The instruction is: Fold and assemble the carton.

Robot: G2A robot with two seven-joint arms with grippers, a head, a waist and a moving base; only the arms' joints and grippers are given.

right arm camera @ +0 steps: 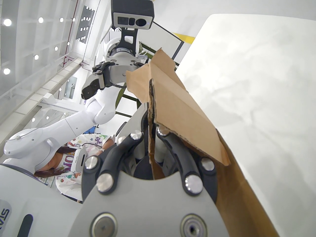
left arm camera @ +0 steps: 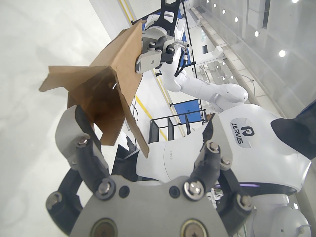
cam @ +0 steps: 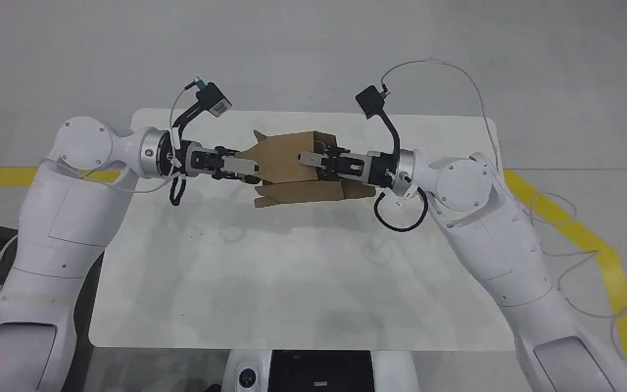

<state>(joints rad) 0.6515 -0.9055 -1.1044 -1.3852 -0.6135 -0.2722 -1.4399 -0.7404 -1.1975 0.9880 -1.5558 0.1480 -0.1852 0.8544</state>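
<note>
Right pincer (right arm camera: 151, 134) clamps corrugated brown carton (cam: 290, 157) wall; left pincer (left arm camera: 142, 124) spread open beside creased flap (left arm camera: 74, 78).

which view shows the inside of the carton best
The left wrist view: it looks straight into the open end of the carton. The top view shows its outside from above; the right wrist view shows one panel edge-on in the right tool.
</note>
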